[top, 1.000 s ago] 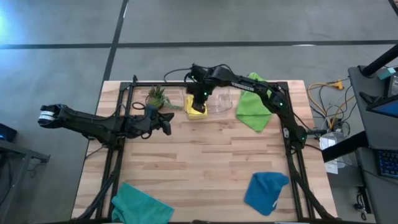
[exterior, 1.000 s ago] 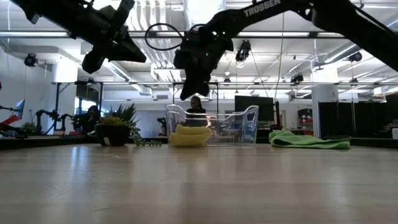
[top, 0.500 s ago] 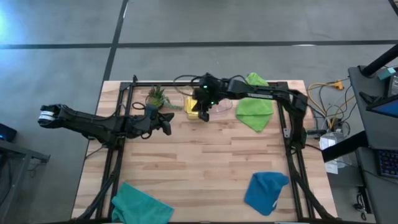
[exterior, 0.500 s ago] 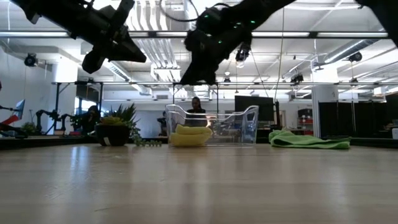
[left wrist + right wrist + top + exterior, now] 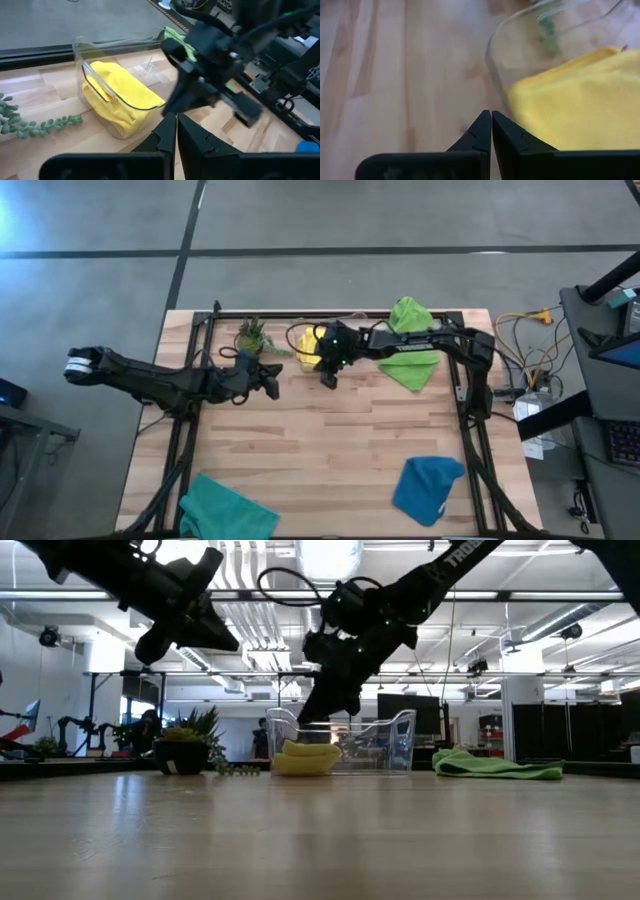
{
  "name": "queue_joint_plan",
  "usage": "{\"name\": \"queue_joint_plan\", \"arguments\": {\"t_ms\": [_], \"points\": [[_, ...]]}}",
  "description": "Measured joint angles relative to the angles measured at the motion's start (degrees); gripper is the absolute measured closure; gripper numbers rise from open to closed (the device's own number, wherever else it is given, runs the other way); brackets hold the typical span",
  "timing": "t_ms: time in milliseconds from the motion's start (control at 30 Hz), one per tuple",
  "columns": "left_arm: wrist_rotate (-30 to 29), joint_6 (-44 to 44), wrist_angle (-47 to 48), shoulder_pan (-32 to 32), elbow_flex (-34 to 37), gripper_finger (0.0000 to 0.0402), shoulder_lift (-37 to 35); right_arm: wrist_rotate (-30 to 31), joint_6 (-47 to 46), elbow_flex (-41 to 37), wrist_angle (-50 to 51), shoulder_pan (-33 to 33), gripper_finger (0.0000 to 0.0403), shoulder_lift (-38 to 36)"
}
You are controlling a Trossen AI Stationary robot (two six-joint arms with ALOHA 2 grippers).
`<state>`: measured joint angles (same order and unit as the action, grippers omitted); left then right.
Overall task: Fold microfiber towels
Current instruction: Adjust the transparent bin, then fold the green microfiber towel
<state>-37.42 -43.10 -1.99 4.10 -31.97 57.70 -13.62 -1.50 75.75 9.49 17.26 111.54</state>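
One right gripper (image 5: 328,380) now off yellow towel (image 5: 308,350)

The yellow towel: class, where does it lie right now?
In the high view the yellow towel lies folded inside the clear bin at the table's far edge, between the potted plant and the lime green towel.

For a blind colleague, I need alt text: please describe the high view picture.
Seen from above, the right end effector, shut and empty, hangs beside a clear bin holding a folded yellow towel. A lime green towel lies at the far right, teal and blue towels at the near edge; the left end effector waits shut.
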Motion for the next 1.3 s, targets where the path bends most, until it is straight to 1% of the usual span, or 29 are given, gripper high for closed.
{"name": "queue_joint_plan", "arguments": {"t_ms": [233, 333, 500, 633, 767, 867, 967, 1067, 1133, 1200, 1267, 1300], "points": [[0.21, 0.01, -1.04, 0.00, 0.00, 0.0402, -0.13, -1.32, -0.01, 6.42, 1.85, 1.40, 0.0394, 3.79], [0.21, 0.03, -1.02, 0.00, 0.00, 0.0402, -0.36, -1.31, 0.18, 8.42, 3.32, 1.62, 0.0394, 3.93], [0.19, 0.50, -1.02, 0.00, 0.00, 0.0402, -0.37, -1.13, 0.26, 10.90, 5.59, 2.04, 0.0394, 1.49], [0.19, 0.54, -1.05, -0.01, 0.00, 0.0402, -0.42, -0.05, 0.41, 12.39, 9.86, 2.88, 0.0394, -3.65], [0.19, 0.54, -1.09, 0.00, 0.00, 0.0402, -0.47, 5.18, 0.03, 10.92, 13.04, 3.18, 0.0394, -12.56], [0.19, 0.54, -1.10, 0.00, 0.00, 0.0402, -0.47, 8.06, -0.27, 6.47, 12.62, 3.12, 0.0394, -21.82], [1.44, 2.14, -1.20, 0.02, 0.00, 0.0402, -0.49, 11.40, -4.04, -0.93, 11.42, 2.10, 0.0394, -32.67], [5.62, 7.42, -3.02, 0.02, 0.00, 0.0402, -0.70, 15.38, -9.05, -10.44, 8.41, -1.09, 0.0394, -44.34], [9.55, 9.20, -5.71, 0.02, 0.00, 0.0402, -0.77, 17.89, -12.36, -17.00, 5.16, -4.73, 0.0394, -51.90], [13.28, 9.39, -6.96, 0.02, 0.00, 0.0402, -1.15, 22.91, -15.91, -23.03, 1.89, -9.44, 0.0394, -58.85], [16.22, 9.11, -8.09, 0.02, 0.00, 0.0402, -1.48, 31.71, -19.49, -28.01, 1.74, -14.80, 0.0394, -65.10], [17.60, 9.10, -8.16, 0.06, 0.00, 0.0402, -1.68, 37.17, -21.28, -30.52, 1.91, -17.62, 0.0394, -68.09]]}}
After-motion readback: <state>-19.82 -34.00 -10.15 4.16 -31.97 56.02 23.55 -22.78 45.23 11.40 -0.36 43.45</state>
